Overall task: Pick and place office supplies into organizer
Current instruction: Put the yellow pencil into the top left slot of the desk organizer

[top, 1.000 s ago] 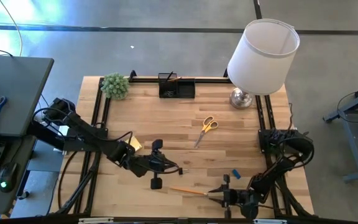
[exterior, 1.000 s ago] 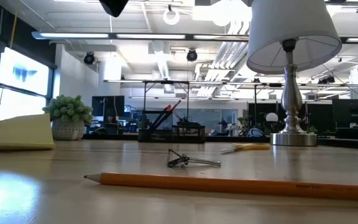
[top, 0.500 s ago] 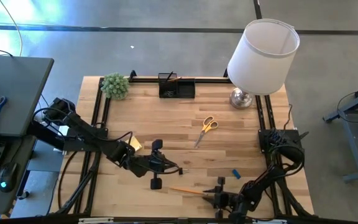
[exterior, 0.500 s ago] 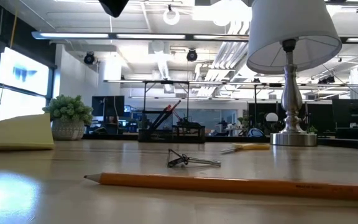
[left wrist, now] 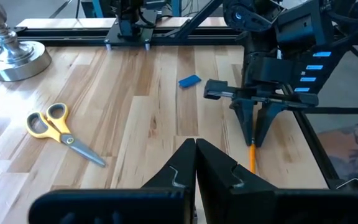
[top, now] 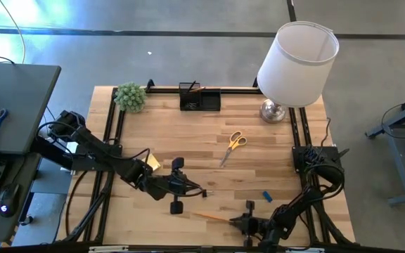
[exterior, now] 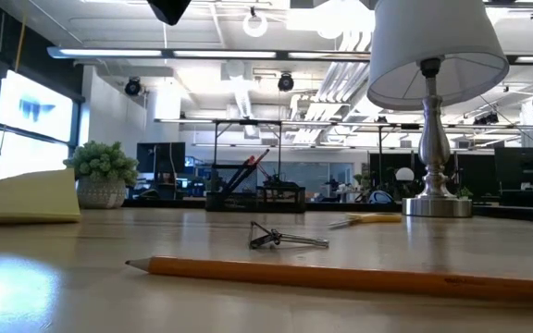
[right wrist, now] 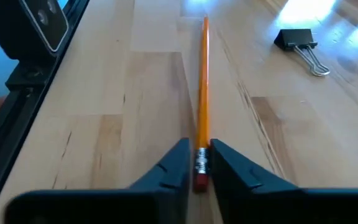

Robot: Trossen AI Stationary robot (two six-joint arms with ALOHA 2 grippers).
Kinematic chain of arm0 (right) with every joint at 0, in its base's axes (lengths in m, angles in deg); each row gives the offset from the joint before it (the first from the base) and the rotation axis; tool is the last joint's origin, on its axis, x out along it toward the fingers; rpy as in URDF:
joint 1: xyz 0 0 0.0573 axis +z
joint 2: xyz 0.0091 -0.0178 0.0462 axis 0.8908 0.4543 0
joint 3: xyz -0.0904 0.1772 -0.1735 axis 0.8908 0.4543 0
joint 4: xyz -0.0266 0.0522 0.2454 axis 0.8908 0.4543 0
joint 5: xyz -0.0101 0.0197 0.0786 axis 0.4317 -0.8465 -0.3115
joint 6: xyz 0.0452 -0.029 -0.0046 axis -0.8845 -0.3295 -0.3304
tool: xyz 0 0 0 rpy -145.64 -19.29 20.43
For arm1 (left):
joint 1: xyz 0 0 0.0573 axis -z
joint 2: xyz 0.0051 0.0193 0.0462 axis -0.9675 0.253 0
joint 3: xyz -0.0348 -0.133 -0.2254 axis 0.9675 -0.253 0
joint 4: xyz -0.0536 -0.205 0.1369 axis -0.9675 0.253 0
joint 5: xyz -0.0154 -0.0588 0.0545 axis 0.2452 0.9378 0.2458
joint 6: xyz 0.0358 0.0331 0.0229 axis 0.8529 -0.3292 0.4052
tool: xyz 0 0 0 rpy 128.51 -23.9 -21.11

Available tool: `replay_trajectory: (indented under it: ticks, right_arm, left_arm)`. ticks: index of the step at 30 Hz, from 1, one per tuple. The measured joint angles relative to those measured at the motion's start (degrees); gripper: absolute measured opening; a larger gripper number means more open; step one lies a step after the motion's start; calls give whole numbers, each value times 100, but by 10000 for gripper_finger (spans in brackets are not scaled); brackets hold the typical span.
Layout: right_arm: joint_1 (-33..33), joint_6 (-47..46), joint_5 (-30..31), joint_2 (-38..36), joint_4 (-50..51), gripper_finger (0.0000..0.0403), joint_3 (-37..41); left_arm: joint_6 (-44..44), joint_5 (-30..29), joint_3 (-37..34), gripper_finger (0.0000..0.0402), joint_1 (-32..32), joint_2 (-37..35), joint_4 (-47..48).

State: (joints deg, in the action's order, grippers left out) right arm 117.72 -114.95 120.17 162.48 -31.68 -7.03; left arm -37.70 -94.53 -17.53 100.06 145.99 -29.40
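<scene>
An orange pencil lies flat near the table's front edge, tip toward the left. My right gripper is low at its eraser end and shut on it. My left gripper is shut and empty. It hangs above the table left of centre, over a small black clip. Yellow-handled scissors, a blue block and a yellow sticky-note pad lie on the wood. The black organizer stands at the far edge. My right gripper pinches the pencil's eraser end, at the metal ferrule, between its two fingertips. The fingers come from the table's right, slanting down, and lie along the pencil. The pencil lies flat on the table, its tip pointing away from the gripper.
A white-shaded lamp stands at the far right and a small green plant at the far left. Black rails run along the table's left, right and far sides. Bare wood lies between the scissors and the organizer.
My right gripper has sunk and moved toward the table's left, up to the pencil's eraser end. The pencil has stayed where it lay.
</scene>
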Motion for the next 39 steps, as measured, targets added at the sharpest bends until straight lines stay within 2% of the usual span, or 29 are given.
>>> replay_trajectory:
  ticks: [2,4,9,13,19,23,28,33,36,39]
  right_arm:
    - [1,75,7,2,1,21,-2]
    - [0,146,152,11,55,10,-2]
    - [-4,147,263,4,54,28,4]
    - [-25,174,238,-173,277,12,28]
    - [-153,244,405,-1086,1009,15,24]
    - [-337,450,164,-1881,1766,7,24]
    - [-857,437,-195,-2864,3178,8,22]
    - [-1756,1119,-588,-3610,3979,8,20]
    - [-2409,1723,-782,-3969,4020,7,20]
    - [-3070,2372,-970,-4309,3999,9,20]
  left_arm:
    - [0,-13,0,3,0,0,-1]
    - [0,-13,0,3,0,0,-2]
    - [0,5,0,3,4,0,5]
    - [38,28,2,3,4,-2,5]
    - [474,-109,37,3,4,-2,26]
    - [859,-190,358,3,4,-2,302]
    - [1180,-302,1174,3,7,-48,1358]
    - [1200,-767,1834,3,7,-55,2382]
    - [1411,-961,1789,3,-58,-131,2602]
    - [1631,-933,1337,3,-283,-384,2324]
